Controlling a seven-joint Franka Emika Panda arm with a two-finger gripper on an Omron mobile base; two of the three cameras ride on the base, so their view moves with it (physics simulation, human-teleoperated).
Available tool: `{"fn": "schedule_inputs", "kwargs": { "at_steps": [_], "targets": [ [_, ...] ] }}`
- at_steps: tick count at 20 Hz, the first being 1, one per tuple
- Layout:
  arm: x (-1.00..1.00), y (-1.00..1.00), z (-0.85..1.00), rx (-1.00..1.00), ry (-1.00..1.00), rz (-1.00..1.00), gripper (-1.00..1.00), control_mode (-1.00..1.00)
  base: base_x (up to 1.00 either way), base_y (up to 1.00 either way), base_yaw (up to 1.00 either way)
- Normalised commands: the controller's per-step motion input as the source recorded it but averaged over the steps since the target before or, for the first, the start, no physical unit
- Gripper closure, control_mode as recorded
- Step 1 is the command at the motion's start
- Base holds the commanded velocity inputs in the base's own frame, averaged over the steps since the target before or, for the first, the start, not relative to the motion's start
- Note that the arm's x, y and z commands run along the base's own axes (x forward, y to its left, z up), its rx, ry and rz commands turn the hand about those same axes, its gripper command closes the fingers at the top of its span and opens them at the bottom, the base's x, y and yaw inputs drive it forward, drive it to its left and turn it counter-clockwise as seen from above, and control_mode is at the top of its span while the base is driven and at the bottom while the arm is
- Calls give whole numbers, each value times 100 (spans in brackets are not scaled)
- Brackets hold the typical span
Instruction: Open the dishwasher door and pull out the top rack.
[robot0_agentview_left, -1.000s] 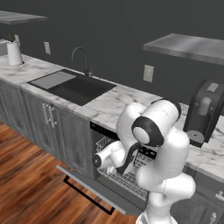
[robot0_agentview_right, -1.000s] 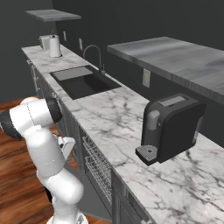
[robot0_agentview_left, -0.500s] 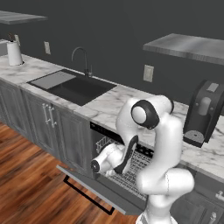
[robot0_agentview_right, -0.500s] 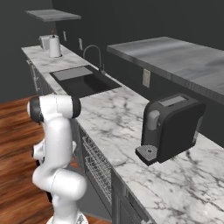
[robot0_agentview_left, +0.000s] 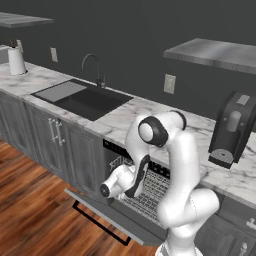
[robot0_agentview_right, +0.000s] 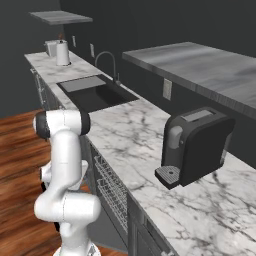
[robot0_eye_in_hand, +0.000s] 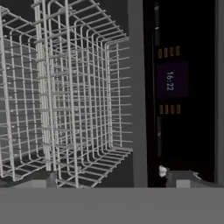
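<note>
The dishwasher door (robot0_agentview_left: 102, 212) lies folded down flat, its black bar handle (robot0_agentview_left: 97, 225) toward the floor. White wire grid of the top rack (robot0_agentview_left: 150, 196) shows in the opening; it also appears under the counter edge as the rack (robot0_agentview_right: 111, 192). My hand (robot0_agentview_left: 117, 183) hangs just above the door, pointing into the opening. In the hand view the gripper (robot0_eye_in_hand: 109, 178) is open, nothing between its fingertips (robot0_eye_in_hand: 41, 179). The rack (robot0_eye_in_hand: 65, 96) sits ahead on the left, and the black control strip (robot0_eye_in_hand: 171, 83) on the right.
A marble counter (robot0_agentview_left: 125, 117) runs above the dishwasher, holding a sink (robot0_agentview_left: 85, 97) with a faucet (robot0_agentview_left: 95, 67) and a black coffee machine (robot0_agentview_left: 234, 127). Grey cabinet doors (robot0_agentview_left: 47, 142) stand left of the dishwasher. Wood floor (robot0_agentview_left: 30, 210) spreads in front.
My upper arm has straightened upward and the hand has dropped slightly toward the open door. The door stays down and the gripper stays open.
</note>
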Motion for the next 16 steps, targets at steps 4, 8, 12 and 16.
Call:
{"fn": "schedule_inputs", "kwargs": {
  "at_steps": [4,8,12,16],
  "targets": [
    [45,-3,-18,0,0,0,-100,-100,0,0,0],
    [41,-2,-21,0,0,0,-100,-100,0,0,0],
    [31,-3,-26,0,0,0,-100,-100,0,0,0],
    [33,-4,-30,0,0,0,-100,-100,0,0,0]
  ]
}}
